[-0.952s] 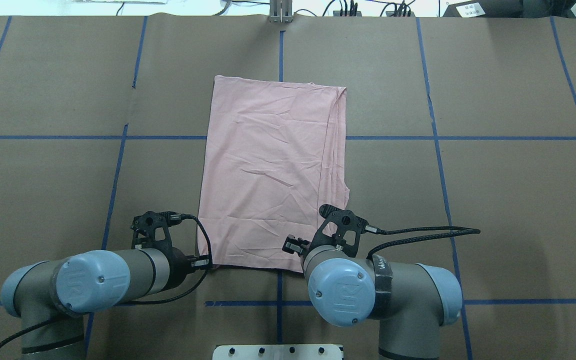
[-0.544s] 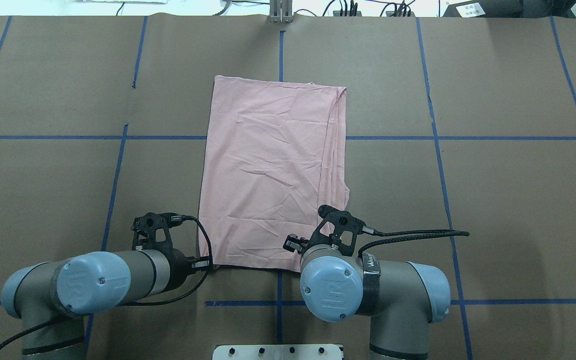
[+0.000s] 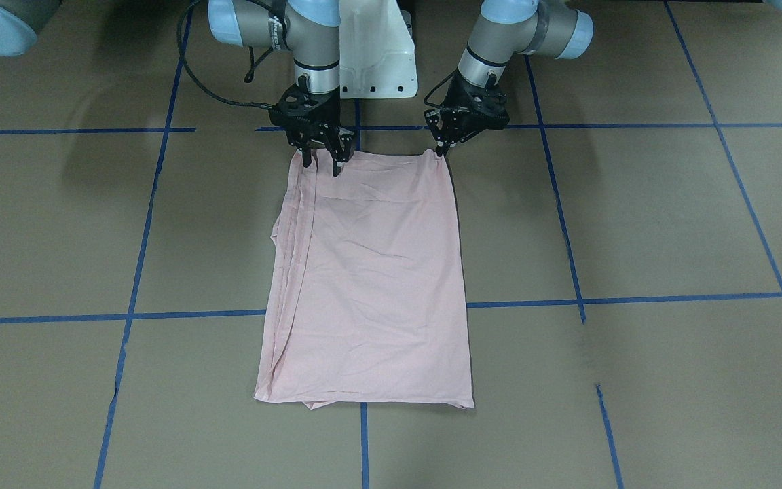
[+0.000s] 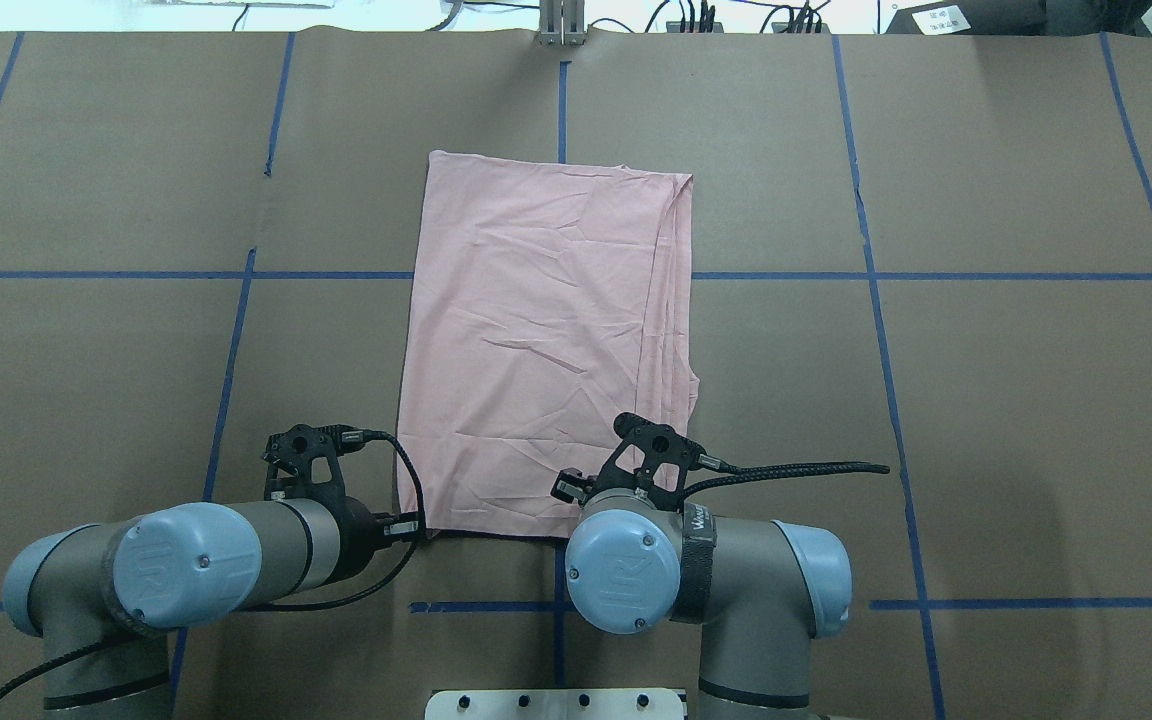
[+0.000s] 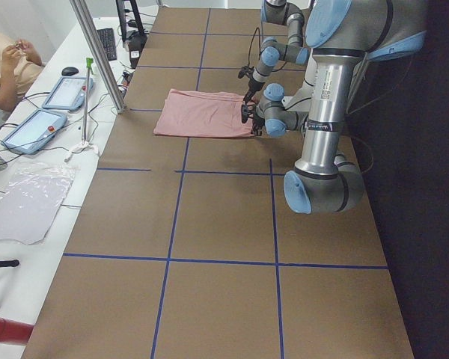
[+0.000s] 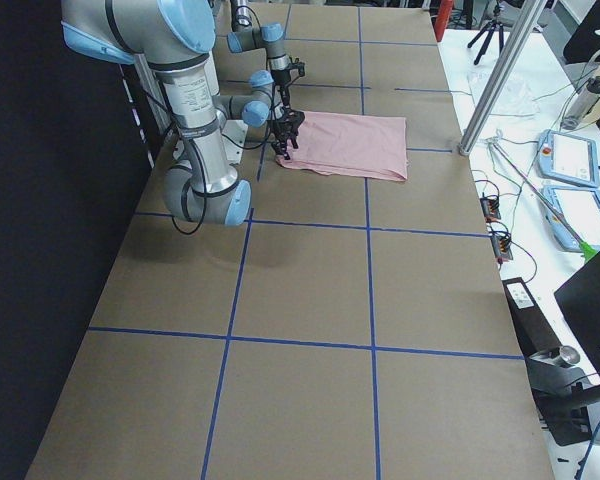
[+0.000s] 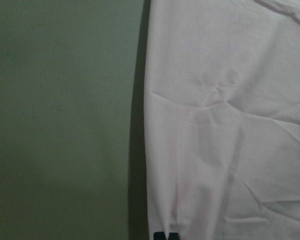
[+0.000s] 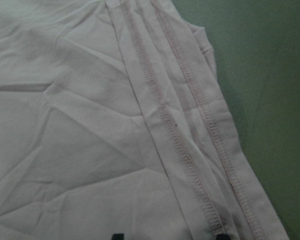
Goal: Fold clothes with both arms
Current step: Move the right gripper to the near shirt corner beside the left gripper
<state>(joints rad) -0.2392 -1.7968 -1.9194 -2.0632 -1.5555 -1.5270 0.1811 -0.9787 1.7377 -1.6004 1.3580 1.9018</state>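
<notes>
**Both arms at the near edge of the folded T-shirt**

Brown paper covers the surface (image 4: pixel 86 400), which is crossed by blue tape lines (image 4: pixel 136 274). A pale pink T-shirt (image 4: pixel 536 320) lies flat at its middle, plain side up. It is folded into a long rectangle that runs away from the robot. Several stitched hems are stacked along the edge on the robot's right, and they show clearly in the right wrist view.

The left arm (image 4: pixel 186 560) reaches the shirt's near left corner. The left end effector (image 3: pixel 441 148) is pinched together on that corner, and the cloth puckers up slightly at the grip. Its fingertips (image 7: pixel 160 235) sit close together at the fabric's edge in the left wrist view.

The right arm (image 4: pixel 736 580) stands over the near right corner. The right end effector (image 3: pixel 322 161) has its fingers spread apart, pointing down at the near edge. One fingertip (image 8: pixel 220 235) is over the stacked hems and the other is further in over plain cloth. Whether they touch the fabric I cannot tell.

A white pedestal (image 3: pixel 377 61) stands between the arms' bases. A person (image 5: pixel 7 67) sits beyond the far side in the exterior left view.
</notes>
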